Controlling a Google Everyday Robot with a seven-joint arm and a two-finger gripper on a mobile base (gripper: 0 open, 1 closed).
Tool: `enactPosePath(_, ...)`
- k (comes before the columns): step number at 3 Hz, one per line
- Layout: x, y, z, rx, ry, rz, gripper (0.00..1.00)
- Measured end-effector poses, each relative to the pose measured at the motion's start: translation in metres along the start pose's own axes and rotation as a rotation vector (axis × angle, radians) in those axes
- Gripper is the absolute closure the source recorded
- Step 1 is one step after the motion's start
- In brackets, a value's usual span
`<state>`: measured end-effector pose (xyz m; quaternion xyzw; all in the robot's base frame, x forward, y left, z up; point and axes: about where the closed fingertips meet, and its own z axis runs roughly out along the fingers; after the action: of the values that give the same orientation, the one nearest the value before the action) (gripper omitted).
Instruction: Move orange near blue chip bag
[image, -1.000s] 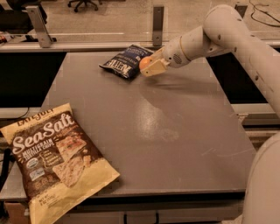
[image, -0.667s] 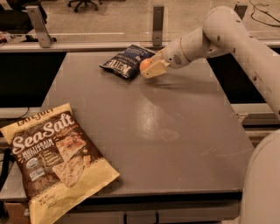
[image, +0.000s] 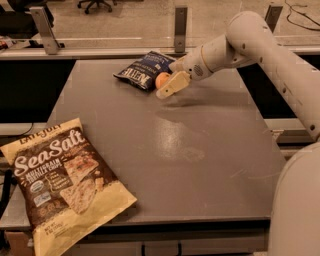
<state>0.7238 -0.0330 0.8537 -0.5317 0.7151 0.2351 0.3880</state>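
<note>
The orange (image: 161, 80) rests on the grey table (image: 200, 150) at the back, touching the right edge of the blue chip bag (image: 141, 70), a small navy crinkled bag with white lettering. My gripper (image: 168, 79) reaches in from the right, low over the table. Its fingers are spread and the orange sits at their tips. One cream finger (image: 173, 84) lies just right of and below the orange; the other is behind it, near the bag's corner.
A large tan-and-brown "Sea Salt" chip bag (image: 65, 182) lies at the table's front left corner, overhanging the edge. My white arm (image: 270, 55) spans the back right. A rail with posts (image: 180, 25) runs behind the table.
The gripper has moved slightly left and down towards the blue bag. The orange, earlier enclosed by the fingers, now shows at their tips on the table beside the bag.
</note>
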Motion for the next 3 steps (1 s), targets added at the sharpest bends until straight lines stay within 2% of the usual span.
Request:
enactPosePath(1,-0.001,0.002,0.004,-0.011,-0.004,0.001,0.00)
enactPosePath(2,-0.004,-0.003,-0.039,0.043,-0.023,-0.013,0.00)
enactPosePath(3,-0.001,-0.011,-0.105,0.133,-0.038,-0.023,0.00)
